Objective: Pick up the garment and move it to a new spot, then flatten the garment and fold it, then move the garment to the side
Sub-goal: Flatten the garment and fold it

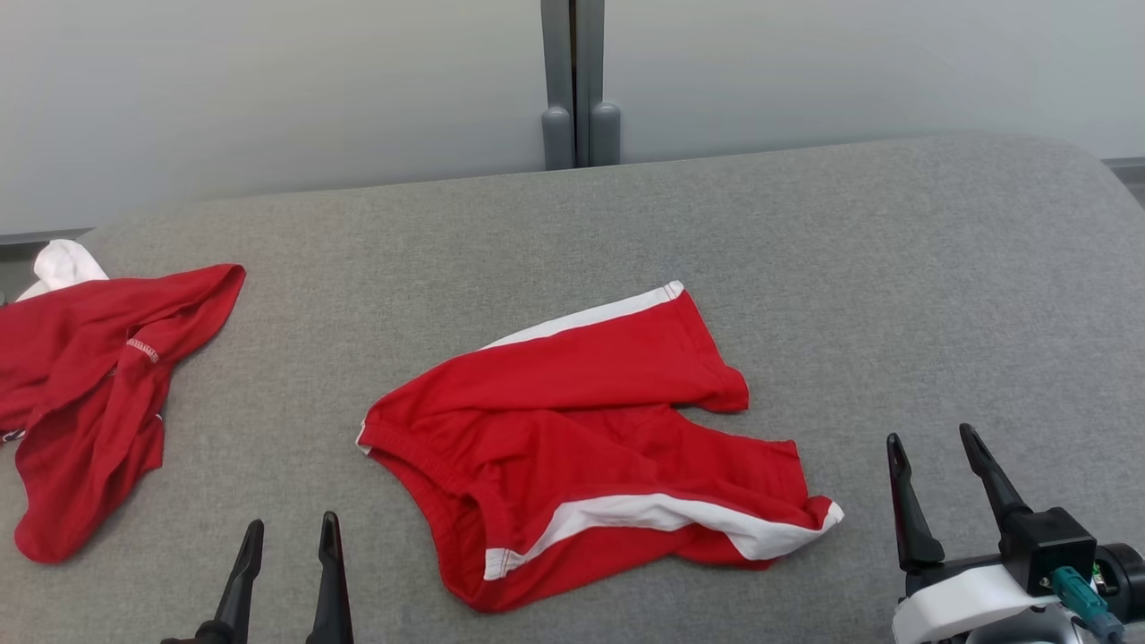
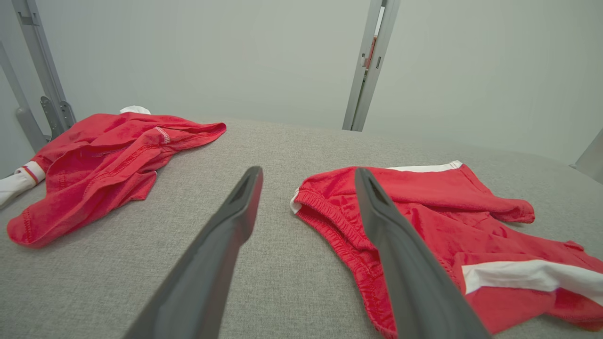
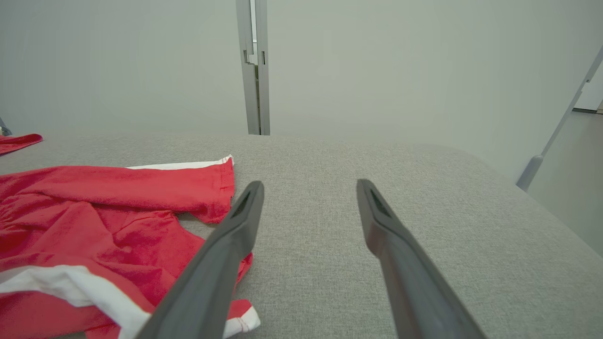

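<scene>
1. Currently, the red shorts (image 1: 581,438) are lying rumpled at the frame's centre on the grey cushion (image 1: 805,233).
2. The left gripper (image 1: 292,525), lower left, and the right gripper (image 1: 930,436), lower right, are standing wide open and holding nothing.
3. The flattening is likely calling for one gripper pinching the waistband and the other the hem, both pulling outward while steering clear of the second red garment (image 1: 89,385) at far left.

A pair of red shorts (image 1: 581,429) (image 2: 447,188) (image 3: 118,197) lies loose and rumpled near the middle of the grey fabric-covered counter (image 1: 805,224). They are not flattened or folded. In the head view the gathered elastic waistband faces the lower left and the two legs run out to the right. A white stripe lines the far edge of the far leg. The near leg is twisted, and its white stripe curves across the cloth.
</scene>
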You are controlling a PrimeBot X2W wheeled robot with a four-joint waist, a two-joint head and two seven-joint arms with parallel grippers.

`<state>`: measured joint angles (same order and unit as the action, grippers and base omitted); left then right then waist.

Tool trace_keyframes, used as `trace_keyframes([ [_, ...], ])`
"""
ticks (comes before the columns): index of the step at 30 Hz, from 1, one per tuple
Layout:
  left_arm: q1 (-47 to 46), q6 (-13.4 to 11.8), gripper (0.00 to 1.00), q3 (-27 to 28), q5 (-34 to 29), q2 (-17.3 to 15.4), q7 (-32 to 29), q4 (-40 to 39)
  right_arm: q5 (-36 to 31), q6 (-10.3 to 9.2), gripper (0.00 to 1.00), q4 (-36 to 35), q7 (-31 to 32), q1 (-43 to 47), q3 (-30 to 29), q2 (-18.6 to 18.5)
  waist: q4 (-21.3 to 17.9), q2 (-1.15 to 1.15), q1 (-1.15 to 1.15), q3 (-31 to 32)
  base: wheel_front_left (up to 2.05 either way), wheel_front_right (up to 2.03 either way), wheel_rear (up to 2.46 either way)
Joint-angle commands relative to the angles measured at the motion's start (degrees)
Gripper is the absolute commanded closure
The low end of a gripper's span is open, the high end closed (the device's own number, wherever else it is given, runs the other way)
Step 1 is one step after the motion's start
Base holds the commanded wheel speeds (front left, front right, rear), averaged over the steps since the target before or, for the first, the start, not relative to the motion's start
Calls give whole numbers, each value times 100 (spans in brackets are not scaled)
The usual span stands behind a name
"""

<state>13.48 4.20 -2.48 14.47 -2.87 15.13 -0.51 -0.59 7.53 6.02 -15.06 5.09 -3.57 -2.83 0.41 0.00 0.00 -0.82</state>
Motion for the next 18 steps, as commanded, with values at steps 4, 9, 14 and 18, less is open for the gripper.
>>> trace_keyframes([
  [4, 47, -20, 0, 17, -40, -4, 2, -11, 26, -8, 0, 30, -17, 17, 38, -11, 30, 0, 0, 5, 0, 0, 0],
  [9, 17, -9, 0, -34, -222, -4, 2, -14, -11, -8, 0, 20, -17, -108, 108, -11, 36, 0, 0, -12, 0, 0, 0],
  [14, 25, 73, 0, -460, -247, -4, 2, 357, -10, -8, 0, 459, -16, -161, 178, -160, 37, 0, 0, -31, 0, 0, 0],
  [18, -223, 185, 0, -953, -236, -10, -92, 943, 71, -8, 0, 1147, 382, -374, 466, -434, 44, 0, 0, -105, 0, 0, 0],
])
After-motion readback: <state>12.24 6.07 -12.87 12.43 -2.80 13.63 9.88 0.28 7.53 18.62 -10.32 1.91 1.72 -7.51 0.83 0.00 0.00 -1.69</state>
